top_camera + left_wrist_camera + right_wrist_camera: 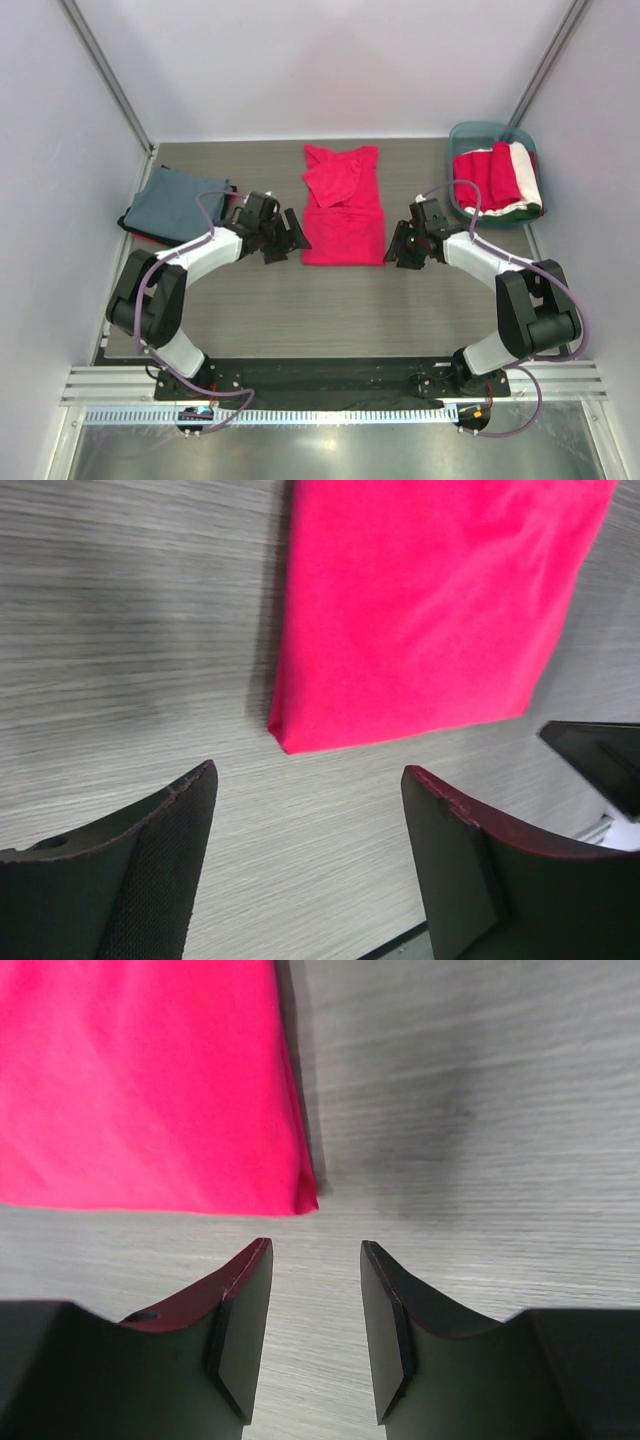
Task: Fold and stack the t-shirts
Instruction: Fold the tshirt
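free: bare table (340, 310) nearside of crimson shirt (343, 225) | obstacles: grey shirt (178, 203) far-left, teal tub (482, 132) far-right

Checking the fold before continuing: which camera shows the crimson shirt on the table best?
The top external view: it shows the whole crimson shirt, rumpled at its far end. The left wrist view shows only its near part, the right wrist view only its near right corner.

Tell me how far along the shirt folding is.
Done: a blue-grey shirt lies folded at the left. In hand: the crimson shirt in the middle is folded at its near part, its far end rumpled; both arms' jaws stand open at its near corners, holding nothing. Left: finishing that fold, stacking it, and the red and white shirts waiting in the teal tub.
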Tool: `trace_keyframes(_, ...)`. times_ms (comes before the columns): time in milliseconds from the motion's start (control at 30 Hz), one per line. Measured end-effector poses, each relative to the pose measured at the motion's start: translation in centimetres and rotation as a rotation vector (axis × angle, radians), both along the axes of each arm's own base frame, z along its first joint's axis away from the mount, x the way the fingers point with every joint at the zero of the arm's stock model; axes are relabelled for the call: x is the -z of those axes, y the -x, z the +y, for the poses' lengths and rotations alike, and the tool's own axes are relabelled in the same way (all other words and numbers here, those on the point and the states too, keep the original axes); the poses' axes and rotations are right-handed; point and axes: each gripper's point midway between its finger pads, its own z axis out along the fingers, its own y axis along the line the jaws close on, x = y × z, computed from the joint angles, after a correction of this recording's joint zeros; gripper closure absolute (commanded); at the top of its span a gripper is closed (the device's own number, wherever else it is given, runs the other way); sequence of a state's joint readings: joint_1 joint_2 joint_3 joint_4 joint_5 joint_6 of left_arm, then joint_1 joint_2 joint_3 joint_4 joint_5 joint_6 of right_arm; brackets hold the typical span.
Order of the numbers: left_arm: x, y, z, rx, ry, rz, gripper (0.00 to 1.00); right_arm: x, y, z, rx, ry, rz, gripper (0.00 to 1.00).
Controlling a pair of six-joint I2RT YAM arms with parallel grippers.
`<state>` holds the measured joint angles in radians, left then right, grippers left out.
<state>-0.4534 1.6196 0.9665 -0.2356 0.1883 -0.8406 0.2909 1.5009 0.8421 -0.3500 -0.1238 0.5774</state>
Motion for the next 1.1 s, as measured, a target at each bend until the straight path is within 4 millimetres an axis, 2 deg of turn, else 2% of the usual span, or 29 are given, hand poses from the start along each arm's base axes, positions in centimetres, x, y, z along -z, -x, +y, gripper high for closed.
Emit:
trace_keyframes(133, -0.1, 0.1, -0.9, 0.017, 0.018, -0.009, 0.28, 0.8, 1.0, 0.5, -0.021, -0.025, 0.022, 0.54)
trace_keyframes(300, 0.9, 0.0, -1.7, 0.026, 0.028, 0.002, 0.38, 0.6, 0.4, 1.2, -0.036, -0.053, -0.007, 0.55)
trace_keyframes(567, 2.9, 0.1, -1.9, 0.022, 0.021, 0.037, 0.42, 2.5, -0.3, 1.6, -0.038, -0.062, 0.019, 0.62)
trace_keyframes(700, 3.6, 0.0, -2.0, 0.017, 0.023, 0.049, 0.44, 2.7, -0.9, 2.2, -0.045, -0.083, 0.009, 0.69)
trace_keyframes(767, 3.6, 0.0, -2.2, 0.019, 0.031, 0.048, 0.48, 2.7, -1.0, 2.3, -0.048, -0.090, 0.007, 0.78)
trace_keyframes(967, 4.2, 0.1, -2.5, 0.020, 0.037, 0.057, 0.64, 3.0, -1.0, 2.4, -0.051, -0.092, 0.013, 0.92)
trace_keyframes(1100, 4.3, -0.1, -2.9, 0.017, 0.058, 0.060, 0.65, 3.0, -1.0, 2.4, -0.051, -0.093, 0.013, 0.99)
